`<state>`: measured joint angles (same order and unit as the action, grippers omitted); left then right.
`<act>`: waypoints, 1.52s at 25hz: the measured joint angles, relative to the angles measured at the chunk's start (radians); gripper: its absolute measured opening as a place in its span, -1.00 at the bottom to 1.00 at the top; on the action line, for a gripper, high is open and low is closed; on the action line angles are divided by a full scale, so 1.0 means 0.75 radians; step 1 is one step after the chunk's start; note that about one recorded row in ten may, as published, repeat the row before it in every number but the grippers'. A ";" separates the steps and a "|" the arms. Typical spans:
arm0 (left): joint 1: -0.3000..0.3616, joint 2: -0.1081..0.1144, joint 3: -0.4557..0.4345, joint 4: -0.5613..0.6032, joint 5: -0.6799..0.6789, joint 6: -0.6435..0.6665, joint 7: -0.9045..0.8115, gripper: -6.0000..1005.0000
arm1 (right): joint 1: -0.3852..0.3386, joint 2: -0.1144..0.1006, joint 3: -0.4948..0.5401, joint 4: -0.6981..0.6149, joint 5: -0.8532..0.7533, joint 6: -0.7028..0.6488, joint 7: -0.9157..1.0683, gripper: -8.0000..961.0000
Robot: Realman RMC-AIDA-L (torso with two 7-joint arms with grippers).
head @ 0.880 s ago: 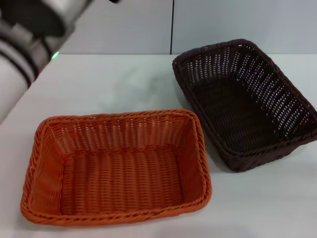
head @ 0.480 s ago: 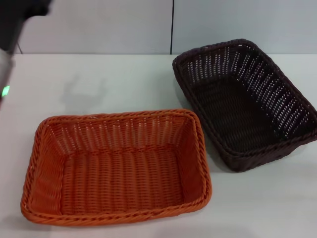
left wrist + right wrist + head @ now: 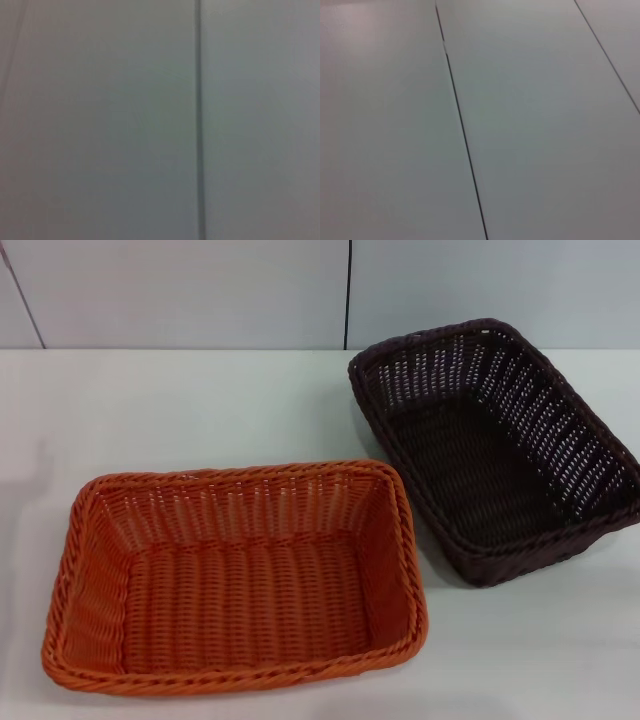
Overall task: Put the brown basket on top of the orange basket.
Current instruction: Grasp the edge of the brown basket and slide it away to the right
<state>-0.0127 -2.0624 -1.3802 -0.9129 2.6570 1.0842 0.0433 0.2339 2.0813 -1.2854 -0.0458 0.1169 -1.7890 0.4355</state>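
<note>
The orange basket sits on the white table at the front left, upright and empty. The brown basket sits at the back right, upright and empty, its near corner close to the orange basket's right rim but apart from it. Neither gripper shows in the head view. Both wrist views show only grey wall panels with dark seams, and no fingers.
The white table runs back to a grey panelled wall with a dark vertical seam. Bare table surface lies behind the orange basket and in front of the brown one.
The left arm, seen at the top left of the head view earlier, has moved out of view to the left. The baskets have not moved.
</note>
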 joint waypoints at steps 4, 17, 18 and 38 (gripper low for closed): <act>0.004 -0.004 -0.075 0.187 -0.021 0.076 -0.037 0.57 | 0.005 0.000 0.000 -0.003 -0.018 -0.044 -0.063 0.71; -0.084 -0.007 -0.096 0.556 -0.058 0.191 -0.066 0.57 | 0.062 -0.048 -0.037 -0.136 -0.273 0.017 0.144 0.71; -0.085 -0.007 -0.094 0.558 -0.058 0.192 -0.071 0.57 | 0.062 -0.048 -0.037 -0.136 -0.273 0.017 0.144 0.71; -0.119 -0.008 -0.097 0.643 -0.070 0.171 -0.159 0.57 | 0.112 -0.107 0.291 -1.786 -2.339 1.057 2.163 0.71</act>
<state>-0.1020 -2.0687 -1.4527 -0.4303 2.6045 1.2123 -0.0757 0.3182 2.0014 -1.0670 -1.3853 -1.6372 -0.9963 2.0581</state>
